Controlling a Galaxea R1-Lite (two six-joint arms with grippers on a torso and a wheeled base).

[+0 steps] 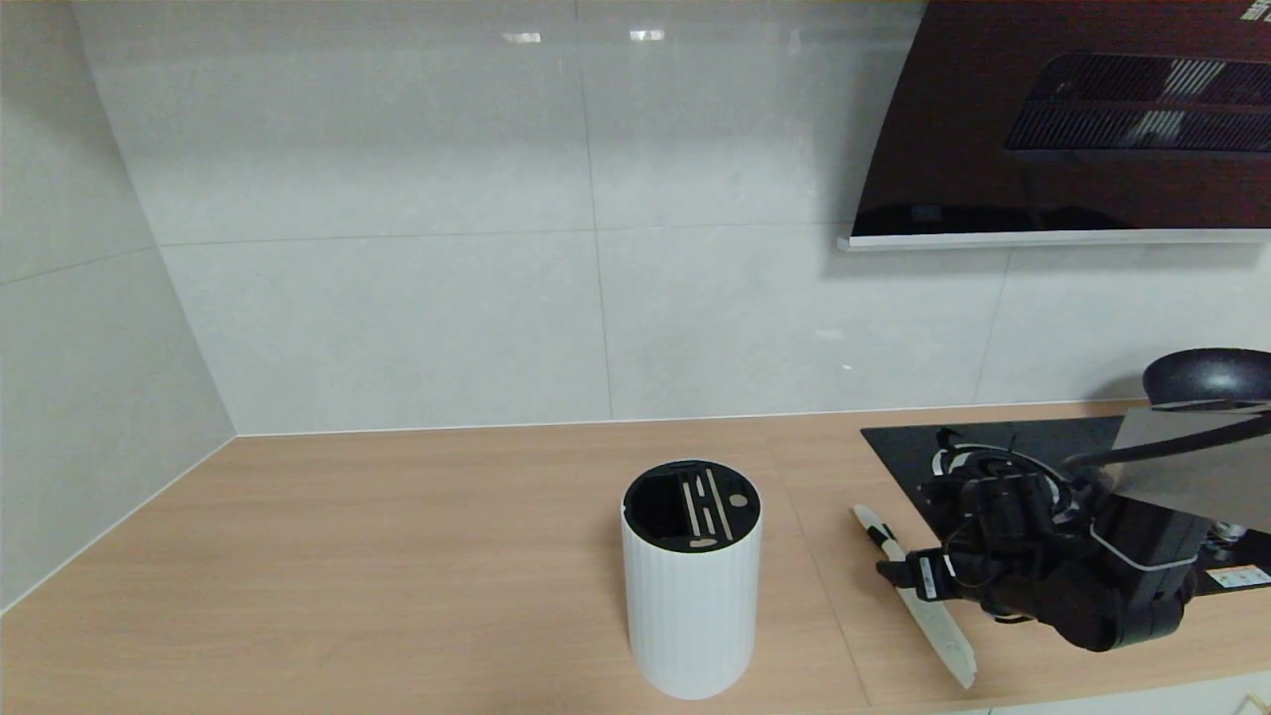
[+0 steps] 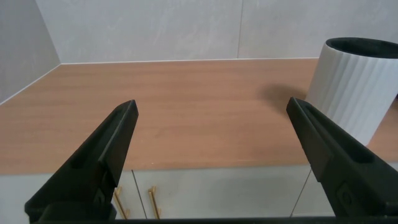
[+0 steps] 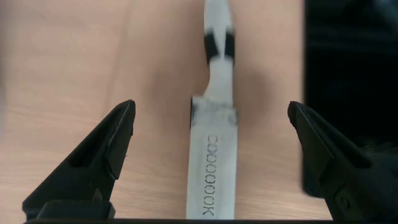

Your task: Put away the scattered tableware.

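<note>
Knife (image 1: 941,631) btwn holder (image 1: 692,596) & hob (image 1: 894,452) edge, right tool (image 3: 211,112) spread above, left tool (image 2: 211,109) spread

Holder (image 1: 692,586) upright on counter (image 1: 397,556), centre. Knife (image 1: 918,601) flat on counter right of holder, apart from it. Cooktop (image 1: 993,442) just right of knife. Right gripper (image 3: 210,112) over knife. Pan (image 1: 1206,377) far right, rear.

Bright, even light; glare on the wall tiles (image 1: 397,149), soft shadow beside the holder (image 2: 351,87).

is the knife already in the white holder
No, the knife lies flat on the counter right of the white holder, with the open right gripper over it.
</note>
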